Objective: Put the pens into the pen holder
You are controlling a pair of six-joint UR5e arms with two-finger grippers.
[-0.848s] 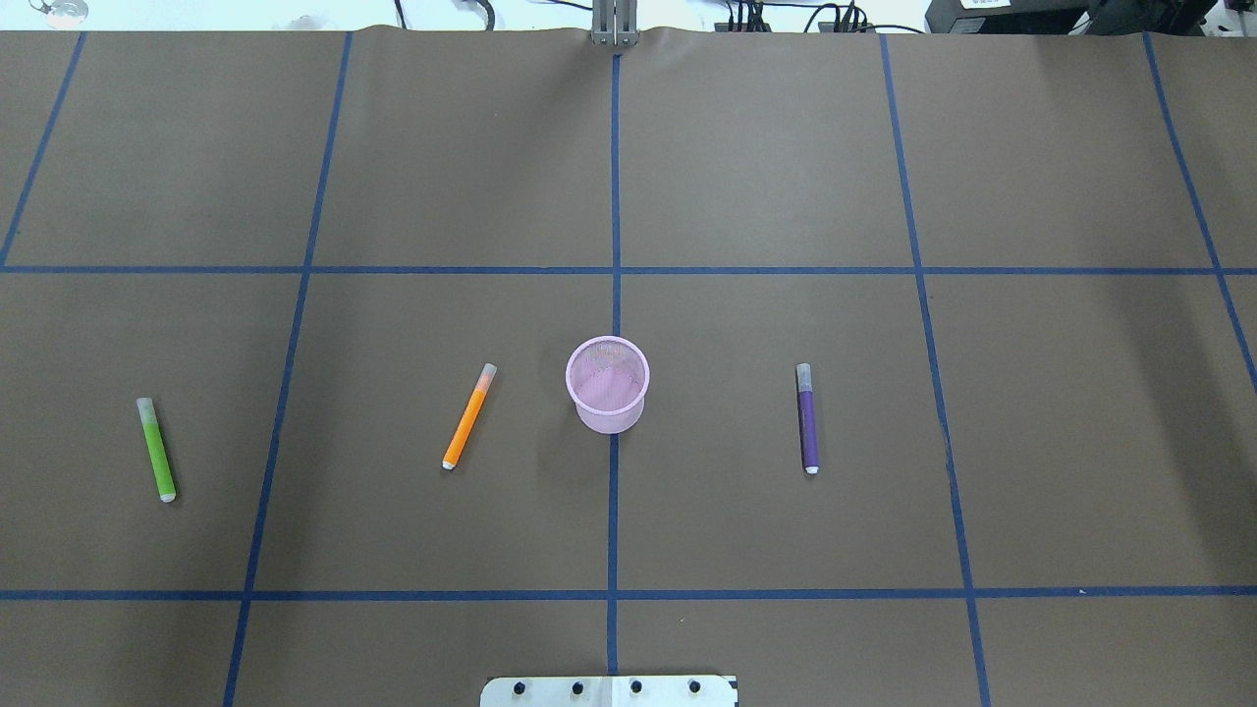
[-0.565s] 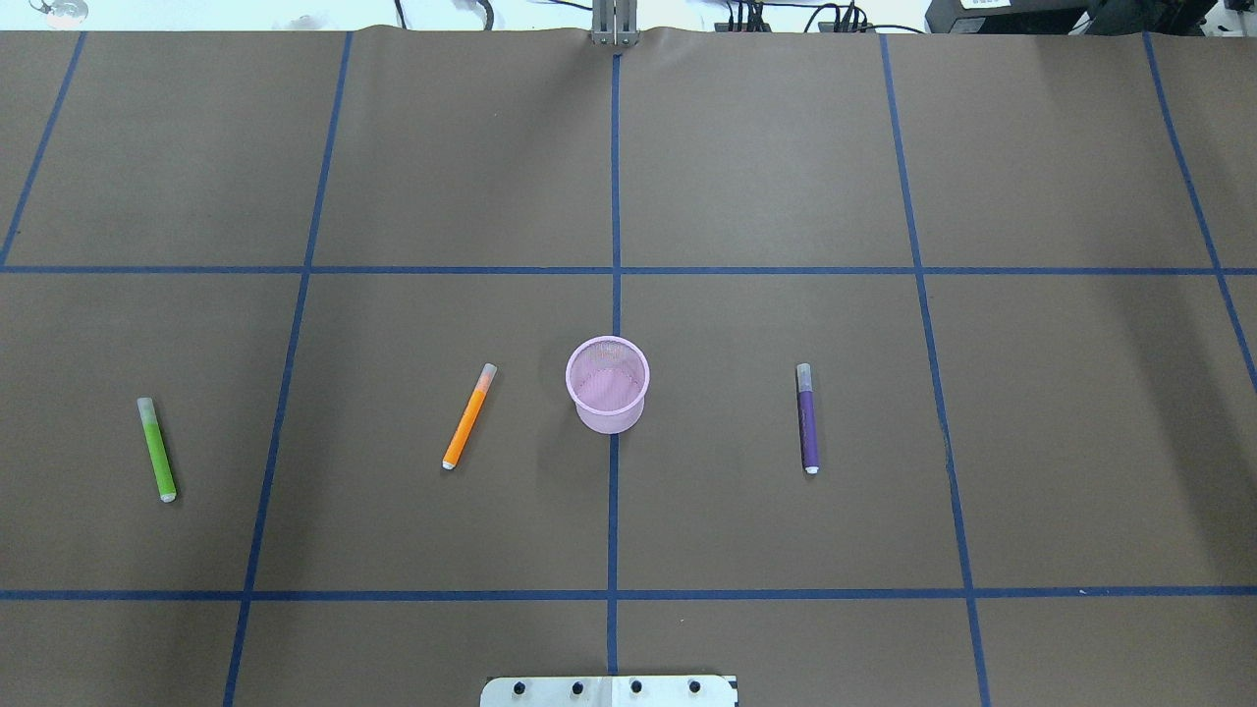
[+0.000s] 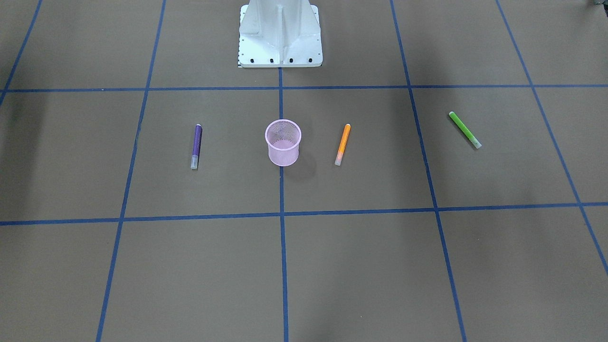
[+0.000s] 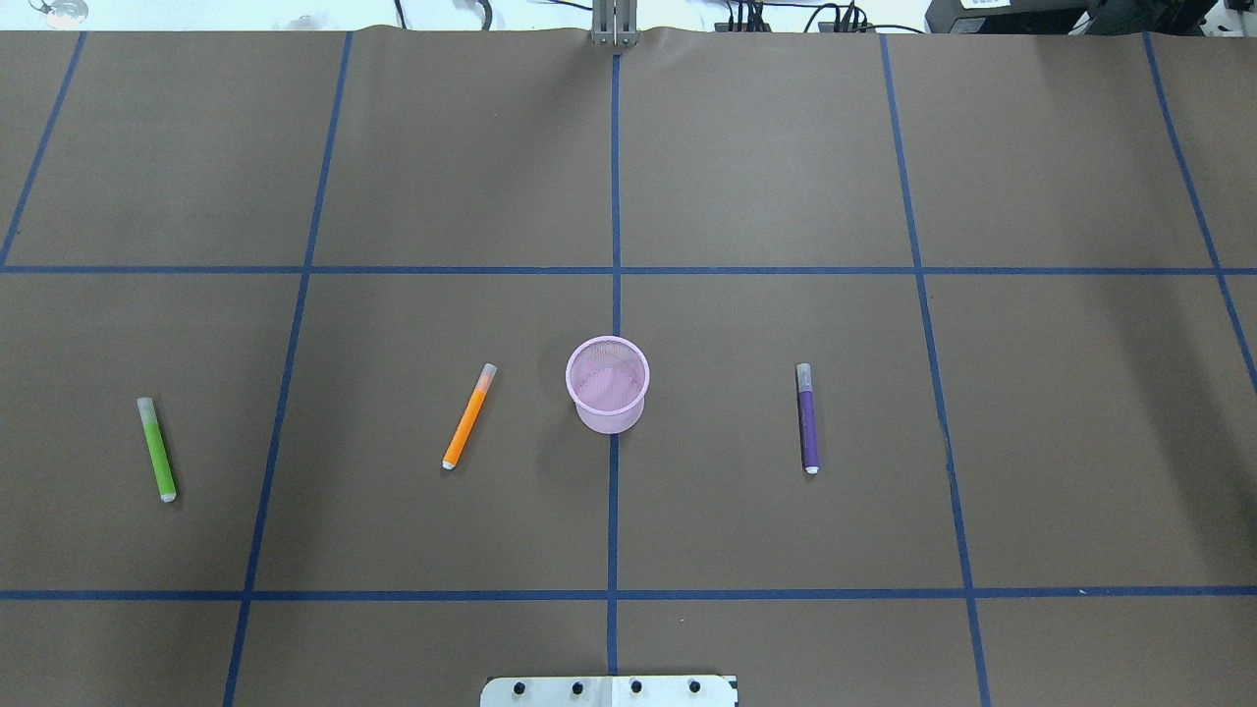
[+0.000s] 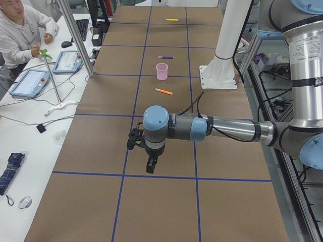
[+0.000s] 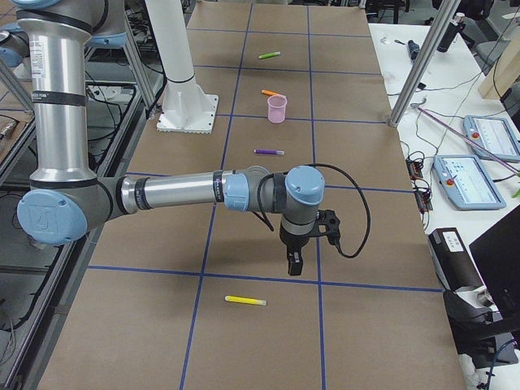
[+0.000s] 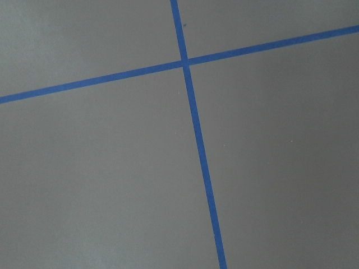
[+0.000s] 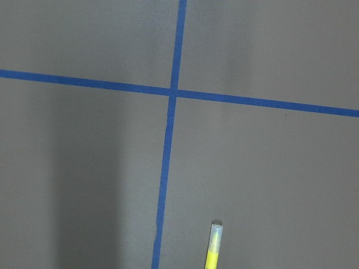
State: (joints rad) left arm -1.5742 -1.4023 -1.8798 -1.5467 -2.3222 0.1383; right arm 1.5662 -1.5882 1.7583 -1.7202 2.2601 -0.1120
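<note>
The pink mesh pen holder (image 4: 608, 383) stands upright at the table's middle, also in the front view (image 3: 283, 141). An orange pen (image 4: 468, 416) lies left of it, a green pen (image 4: 156, 449) far left and a purple pen (image 4: 807, 417) right. A yellow pen (image 6: 245, 301) lies at the table's right end and shows in the right wrist view (image 8: 213, 246). My left gripper (image 5: 150, 165) hangs over the table's left end. My right gripper (image 6: 293, 262) hangs just beyond the yellow pen. Both show only in the side views, so I cannot tell whether they are open or shut.
The robot's white base (image 3: 280, 35) stands at the near edge behind the holder. Blue tape lines (image 4: 614, 196) divide the brown table cover. An operator (image 5: 20, 30) sits at a side desk with tablets (image 5: 30, 83). A metal post (image 6: 422, 61) stands by the far edge.
</note>
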